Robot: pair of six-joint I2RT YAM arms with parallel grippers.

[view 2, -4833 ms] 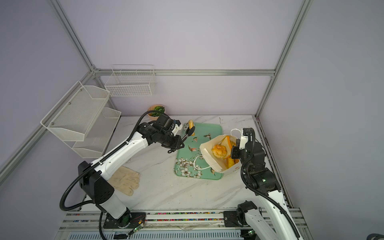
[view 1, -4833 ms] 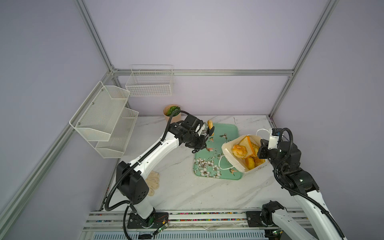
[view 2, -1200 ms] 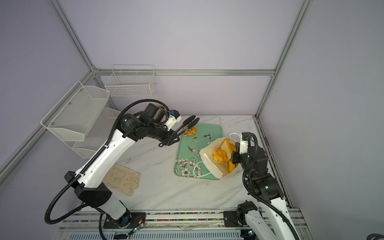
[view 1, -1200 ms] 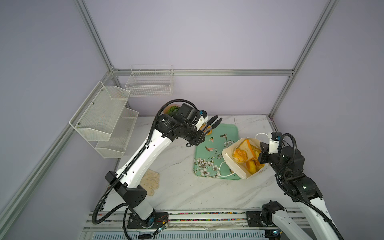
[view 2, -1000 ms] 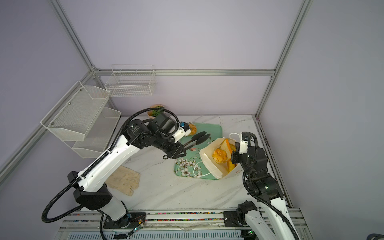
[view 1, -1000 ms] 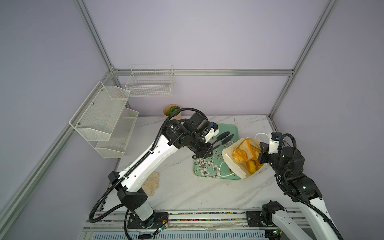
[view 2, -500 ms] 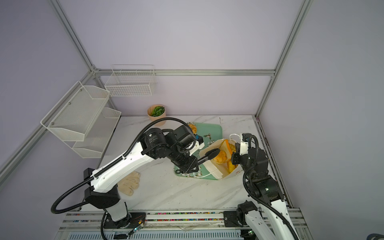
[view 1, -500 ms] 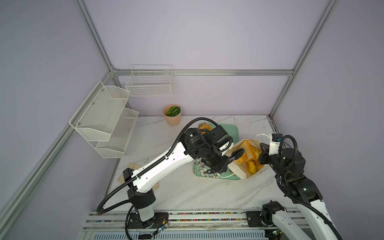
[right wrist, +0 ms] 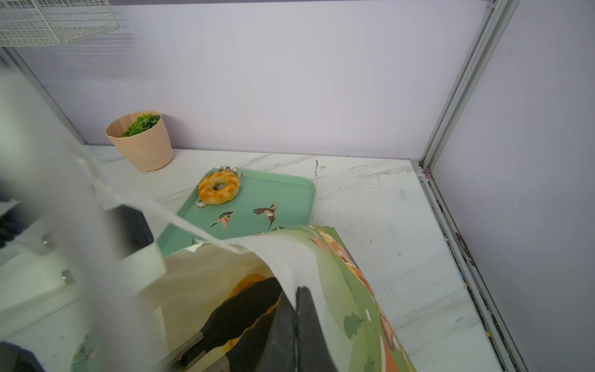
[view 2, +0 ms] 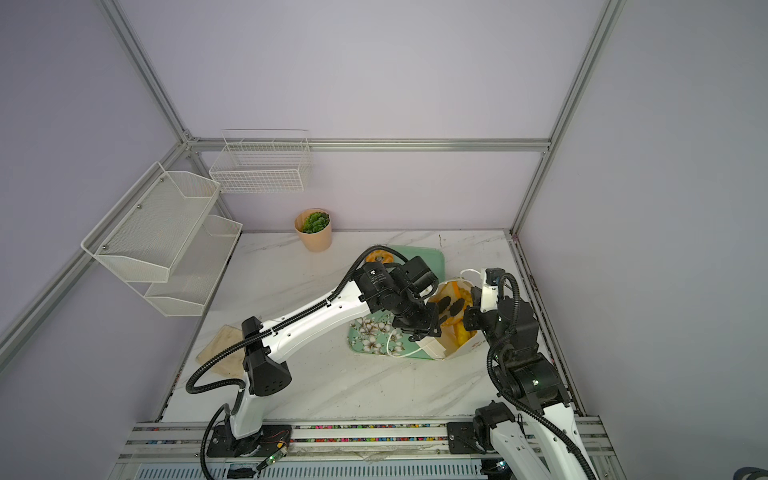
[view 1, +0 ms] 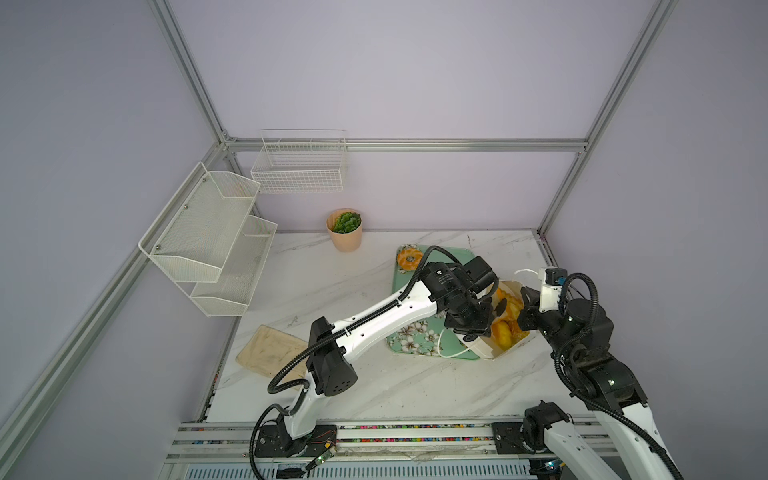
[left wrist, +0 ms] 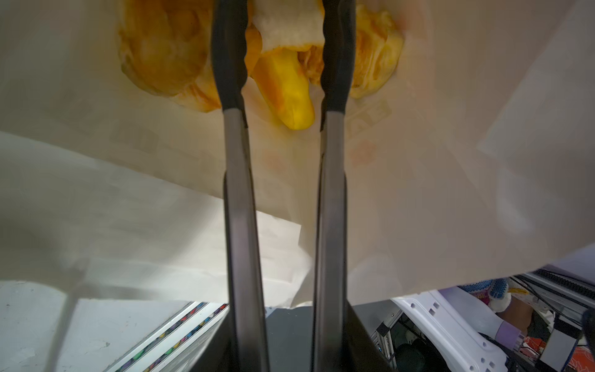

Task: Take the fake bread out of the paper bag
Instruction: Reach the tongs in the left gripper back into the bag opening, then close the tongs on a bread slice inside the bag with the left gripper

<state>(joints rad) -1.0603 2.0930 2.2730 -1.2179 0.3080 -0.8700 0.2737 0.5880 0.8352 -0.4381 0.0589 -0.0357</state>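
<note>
The paper bag (view 1: pixel 487 350) lies tilted on the near right corner of the green tray (view 1: pixel 415 347), mouth facing left and up. My right gripper (right wrist: pixel 295 291) is shut on the bag's rim, holding the mouth apart. My left gripper (view 2: pixel 451 304) reaches into the bag, jaws apart. In the left wrist view its fingers (left wrist: pixel 229 64) straddle a white toast slice (left wrist: pixel 286 30) and a yellow oblong loaf (left wrist: pixel 286 93), with more fake bread (left wrist: pixel 161 48) on both sides; no grip shows. A ring donut (view 1: pixel 409 259) rests at the tray's far end.
A peach pot with a green plant (view 1: pixel 345 230) stands at the back. A beige cloth (view 1: pixel 270 351) lies at the near left, partly under the left arm. Mesh shelves (view 1: pixel 208 237) and a wire basket (view 1: pixel 299 166) hang on the walls.
My left arm has swung from the tray's far end over to the bag and pushed its jaws into the mouth. The donut stays on the tray. The right gripper keeps hold of the rim.
</note>
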